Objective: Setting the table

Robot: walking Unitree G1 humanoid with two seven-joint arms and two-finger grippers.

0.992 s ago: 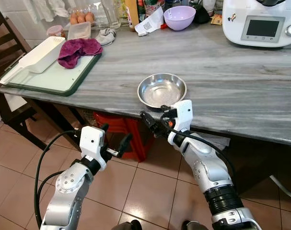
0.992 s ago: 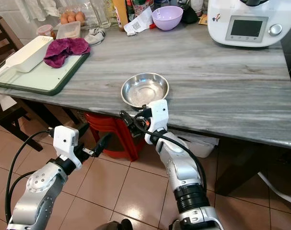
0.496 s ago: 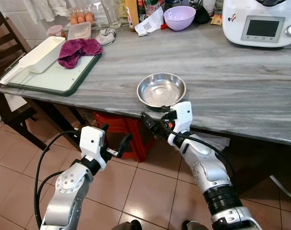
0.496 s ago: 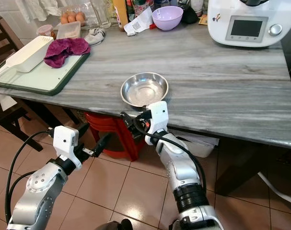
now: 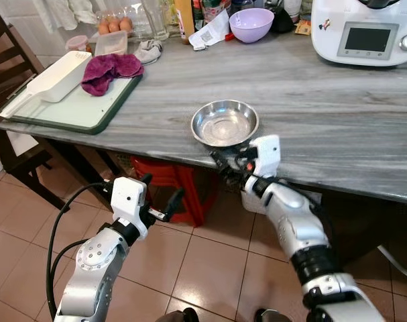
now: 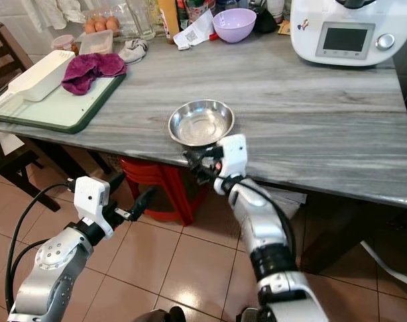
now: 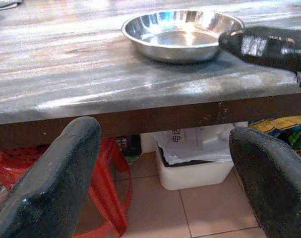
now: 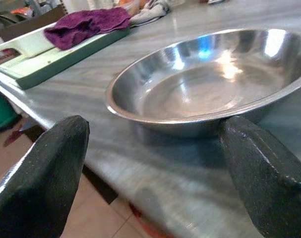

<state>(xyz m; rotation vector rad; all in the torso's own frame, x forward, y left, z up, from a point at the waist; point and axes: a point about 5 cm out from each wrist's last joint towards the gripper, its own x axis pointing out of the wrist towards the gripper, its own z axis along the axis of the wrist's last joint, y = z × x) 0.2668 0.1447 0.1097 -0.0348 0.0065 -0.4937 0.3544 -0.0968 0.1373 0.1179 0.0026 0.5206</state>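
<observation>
A round steel bowl (image 5: 224, 123) stands empty near the front edge of the grey marble table (image 5: 337, 114). My right gripper (image 5: 224, 162) is at that edge, just in front of the bowl and open. In the right wrist view the bowl (image 8: 210, 82) lies ahead between the spread fingers (image 8: 46, 168), and one fingertip is right beside its wall. From the left wrist, that black finger (image 7: 264, 45) lies on the tabletop against the bowl (image 7: 182, 33). My left gripper (image 5: 161, 200) hangs open in front of the table, over the floor tiles.
A green tray (image 5: 89, 111) with a white container (image 5: 55, 75) and a purple cloth (image 5: 109, 69) sits at the table's left end. A lilac bowl (image 5: 250, 23) and a white kitchen machine (image 5: 364, 30) stand at the back. A red stool (image 5: 169, 176) and a white bin (image 7: 200, 166) are under the table.
My right gripper has moved slightly right along the table edge, by the bowl's near rim. The left arm has not moved.
</observation>
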